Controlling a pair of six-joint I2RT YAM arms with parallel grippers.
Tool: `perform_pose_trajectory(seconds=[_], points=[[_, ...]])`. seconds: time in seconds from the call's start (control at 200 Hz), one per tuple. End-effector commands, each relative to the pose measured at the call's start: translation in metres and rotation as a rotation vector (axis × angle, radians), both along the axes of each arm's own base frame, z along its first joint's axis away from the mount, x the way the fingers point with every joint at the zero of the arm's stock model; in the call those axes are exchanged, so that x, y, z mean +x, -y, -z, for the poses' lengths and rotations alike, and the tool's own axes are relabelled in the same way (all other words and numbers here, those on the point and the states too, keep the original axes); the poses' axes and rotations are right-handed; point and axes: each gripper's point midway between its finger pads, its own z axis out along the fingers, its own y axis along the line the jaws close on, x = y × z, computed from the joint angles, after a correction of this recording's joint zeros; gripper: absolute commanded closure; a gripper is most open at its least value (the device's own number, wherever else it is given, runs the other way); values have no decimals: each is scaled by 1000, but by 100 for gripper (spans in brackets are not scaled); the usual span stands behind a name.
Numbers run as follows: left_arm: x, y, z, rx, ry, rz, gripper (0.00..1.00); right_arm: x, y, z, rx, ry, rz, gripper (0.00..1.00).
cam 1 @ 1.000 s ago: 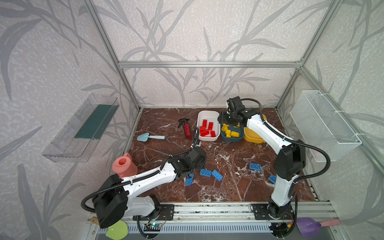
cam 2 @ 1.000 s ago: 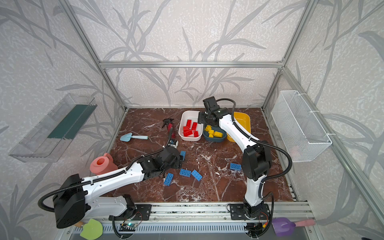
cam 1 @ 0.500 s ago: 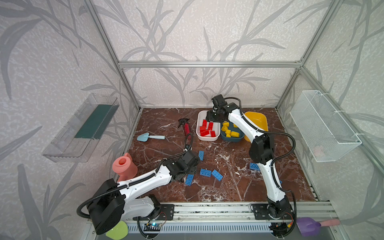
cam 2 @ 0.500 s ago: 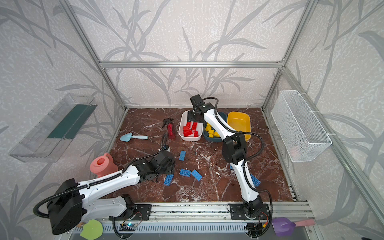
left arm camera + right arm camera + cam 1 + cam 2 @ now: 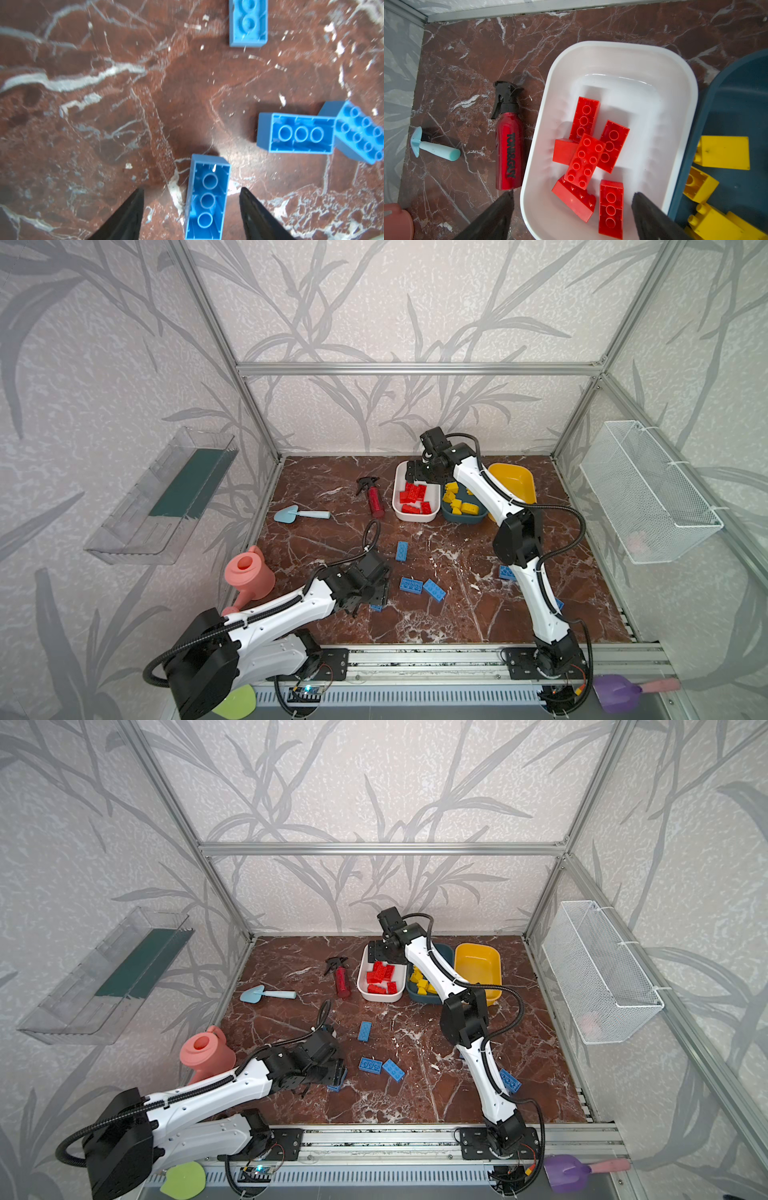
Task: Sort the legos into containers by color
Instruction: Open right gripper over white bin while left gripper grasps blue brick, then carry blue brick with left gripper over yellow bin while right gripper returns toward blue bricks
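My right gripper point(image 5: 573, 193) hangs open over the white container point(image 5: 612, 44), holding nothing. Several red legos point(image 5: 584, 161) lie in it. Beside it the teal container point(image 5: 461, 517) holds yellow legos point(image 5: 724, 152), and the yellow container point(image 5: 513, 481) stands at the far right. My left gripper point(image 5: 191, 189) is open, low over the floor, its fingers either side of an upside-down blue lego point(image 5: 207, 197) with a gap on each side. More blue legos point(image 5: 411, 585) lie loose on the floor in both top views.
A dark-red spray bottle point(image 5: 374, 502) lies left of the white container, with a light blue shovel point(image 5: 299, 514) further left. A pink watering can point(image 5: 249, 576) stands at the left edge. A wire basket point(image 5: 648, 493) and a clear shelf point(image 5: 166, 493) hang on the side walls.
My right arm has swung left from above the teal container to above the white one, and its jaws have widened. My left gripper has drawn back toward the front over a blue lego.
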Motion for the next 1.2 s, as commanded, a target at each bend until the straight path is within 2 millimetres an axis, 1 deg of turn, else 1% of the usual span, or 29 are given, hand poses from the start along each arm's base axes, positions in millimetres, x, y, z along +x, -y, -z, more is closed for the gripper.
perform_pose_trajectory(seconds=[0.0,0.1,0.245,0.295,0.335,0.375,0.47,0.505,0.565,0.595,0.615,0.62,0.635,0.655,0.695,0.885,0.91,0.93,0.955,0.965,1.11,1.195], points=[[-14,1,10,-17,-68,9,28,-10,3,-32,23,42,-18,10],[-16,0,14,13,-88,18,29,-19,7,-39,36,58,-18,10],[-19,2,21,33,-109,35,34,-35,17,-49,58,90,-12,10],[-19,3,23,37,-116,40,35,-42,21,-51,63,104,-9,10],[-20,2,26,46,-126,41,36,-46,26,-57,69,130,-1,10],[-21,2,29,57,-135,43,37,-51,32,-58,72,149,10,10],[-21,0,33,83,-147,40,46,-64,45,-66,99,200,28,10],[-21,-1,33,88,-146,37,50,-68,50,-73,113,222,33,10],[-20,-1,31,91,-139,35,57,-77,59,-76,128,240,42,10],[-18,-1,29,91,-131,37,59,-81,63,-77,134,245,46,10],[-17,0,27,90,-126,37,61,-82,64,-70,131,233,48,10],[-17,0,27,91,-124,37,61,-84,66,-77,138,247,48,10],[-16,0,26,93,-121,36,62,-87,67,-83,147,259,49,10],[-14,0,24,92,-112,38,64,-90,69,-86,151,266,50,10],[-11,0,19,97,-95,39,65,-96,74,-85,153,266,54,10],[7,4,-5,108,-20,35,68,-121,93,-84,182,284,69,10],[10,7,-10,102,-9,38,68,-123,95,-84,190,286,70,10],[12,10,-14,96,-2,41,68,-126,98,-79,191,281,74,10],[16,13,-20,87,9,46,68,-128,103,-81,205,293,79,10],[16,14,-21,86,11,48,68,-130,104,-77,208,289,81,10],[35,38,-51,23,74,75,68,-143,137,-66,302,286,143,10],[48,52,-68,4,105,100,68,-154,153,-61,295,288,166,10]])
